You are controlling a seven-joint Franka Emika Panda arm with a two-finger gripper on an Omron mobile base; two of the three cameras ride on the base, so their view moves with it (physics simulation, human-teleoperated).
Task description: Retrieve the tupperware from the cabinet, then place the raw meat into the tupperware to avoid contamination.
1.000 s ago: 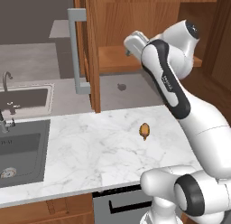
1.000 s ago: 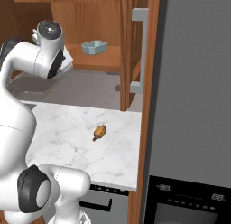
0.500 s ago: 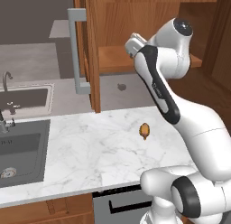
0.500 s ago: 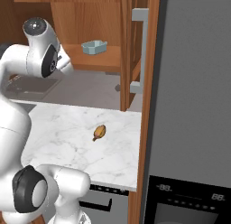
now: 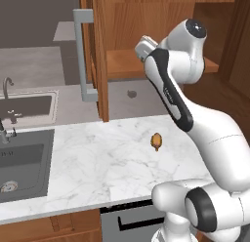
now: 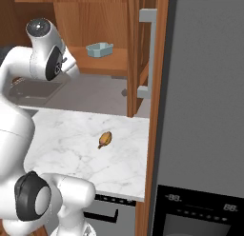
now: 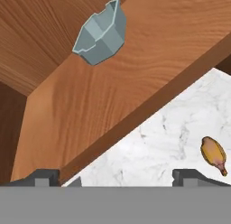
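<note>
The pale blue-grey tupperware (image 6: 99, 49) sits on the wooden shelf (image 6: 112, 63) of the open cabinet (image 5: 122, 21). In the hand view the tupperware (image 7: 100, 35) lies ahead on the shelf (image 7: 135, 83), well beyond the tips. My gripper (image 7: 116, 177) is open with nothing between its fingertips (image 7: 43, 177). The hand (image 5: 145, 47) hovers in front of the shelf's edge at shelf height. The raw meat (image 5: 156, 141) lies on the marble counter (image 5: 97, 158) below; the raw meat (image 6: 105, 139) (image 7: 213, 154) is apart from the gripper.
The cabinet door (image 5: 95, 55) stands open toward me with its grey bar handle (image 5: 82, 55); the other door (image 6: 138, 49) with its handle (image 6: 147, 54) juts out on the right. A sink (image 5: 22, 155) with a faucet (image 5: 6, 87) is left. A dark oven column (image 6: 205, 111) borders the counter on the right.
The arm's upper joints have swung a little to the left, while the hand stays by the shelf edge. The jaws remain open. Tupperware and meat have not moved.
</note>
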